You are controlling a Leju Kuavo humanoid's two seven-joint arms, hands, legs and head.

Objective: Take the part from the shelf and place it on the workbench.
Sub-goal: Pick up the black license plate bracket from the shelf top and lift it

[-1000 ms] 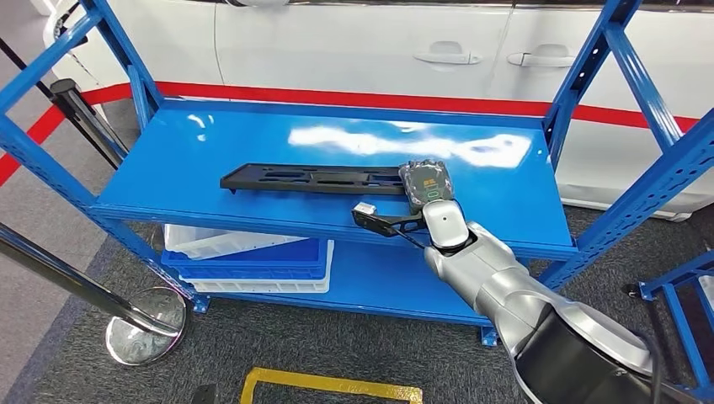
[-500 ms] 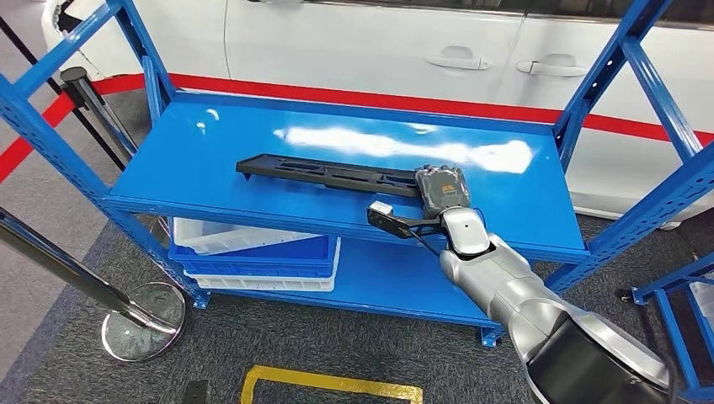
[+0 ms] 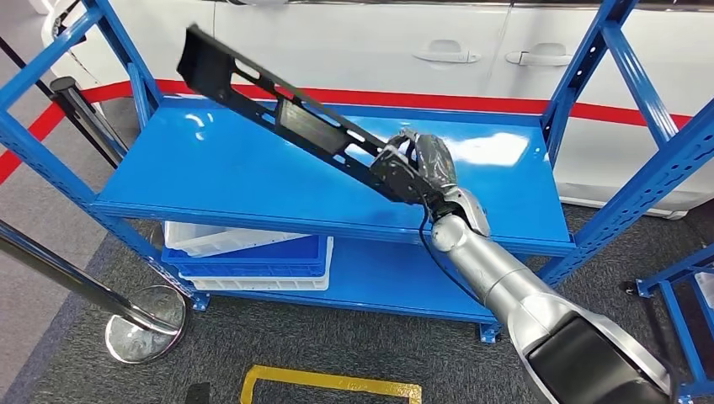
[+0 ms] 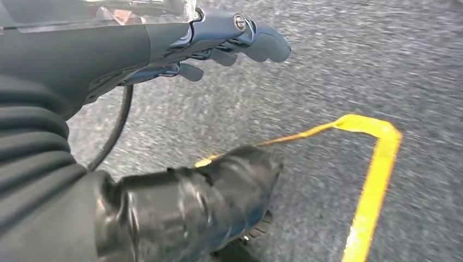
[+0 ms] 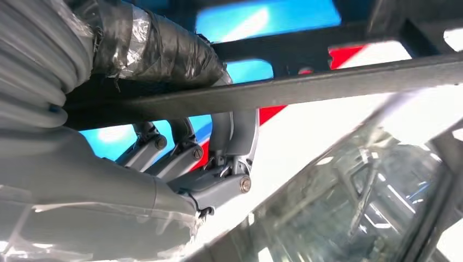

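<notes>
- One long black part (image 3: 286,118) is lifted clear above the blue shelf (image 3: 253,172), its long axis slanting from the right hand (image 3: 425,168) up to its free end over the shelf's back left corner.
- Flat, narrow, matte, pierced by several cut-outs.
- Right hand's fingers (image 5: 229,136) curl around the part's near end.
- Left hand (image 4: 180,46) hangs over grey carpet (image 4: 349,65), fingers loosely spread, holding nothing.
</notes>
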